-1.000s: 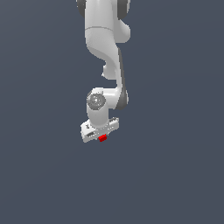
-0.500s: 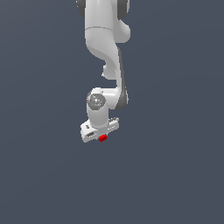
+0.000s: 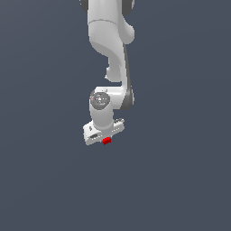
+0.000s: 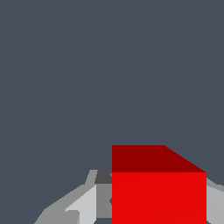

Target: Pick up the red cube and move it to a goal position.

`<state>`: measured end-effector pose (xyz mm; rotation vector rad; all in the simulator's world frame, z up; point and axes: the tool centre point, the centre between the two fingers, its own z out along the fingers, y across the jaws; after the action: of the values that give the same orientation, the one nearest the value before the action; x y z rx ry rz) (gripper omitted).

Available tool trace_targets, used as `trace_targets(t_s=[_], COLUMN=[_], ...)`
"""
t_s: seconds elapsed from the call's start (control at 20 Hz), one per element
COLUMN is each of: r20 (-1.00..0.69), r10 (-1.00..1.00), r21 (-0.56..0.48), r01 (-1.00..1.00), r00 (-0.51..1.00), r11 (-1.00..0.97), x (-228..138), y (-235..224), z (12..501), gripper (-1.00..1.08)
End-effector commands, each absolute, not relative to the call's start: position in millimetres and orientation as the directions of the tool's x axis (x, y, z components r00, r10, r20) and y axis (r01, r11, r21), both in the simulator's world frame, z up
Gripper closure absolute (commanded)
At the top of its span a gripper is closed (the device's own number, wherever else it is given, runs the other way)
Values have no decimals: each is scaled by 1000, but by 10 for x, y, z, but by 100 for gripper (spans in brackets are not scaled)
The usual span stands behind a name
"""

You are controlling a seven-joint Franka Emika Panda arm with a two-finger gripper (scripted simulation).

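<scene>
The red cube [image 3: 106,141] peeks out just under the white hand of the arm in the exterior view; only a small part of it shows. In the wrist view the red cube [image 4: 158,192] looms large between two grey fingers [image 4: 81,205], which press against its sides. My gripper [image 3: 105,140] is shut on the cube. No goal marker shows in either view.
The white arm [image 3: 110,49] comes down from the top of the exterior view. Everything around it is a plain dark grey-blue surface [image 3: 180,171] with no other objects.
</scene>
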<state>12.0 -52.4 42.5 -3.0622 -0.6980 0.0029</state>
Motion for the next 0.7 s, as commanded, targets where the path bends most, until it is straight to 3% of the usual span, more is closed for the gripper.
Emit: trace_targets(t_s=[0.0,0.65], r20=[0,0], r10=[434,434], r21=[0,0], r01=[434,434], r00=[901,901], r11=[-901,-901], x=[137,247], y=[-488,-174], z=[584,1931], gripper=[108,108])
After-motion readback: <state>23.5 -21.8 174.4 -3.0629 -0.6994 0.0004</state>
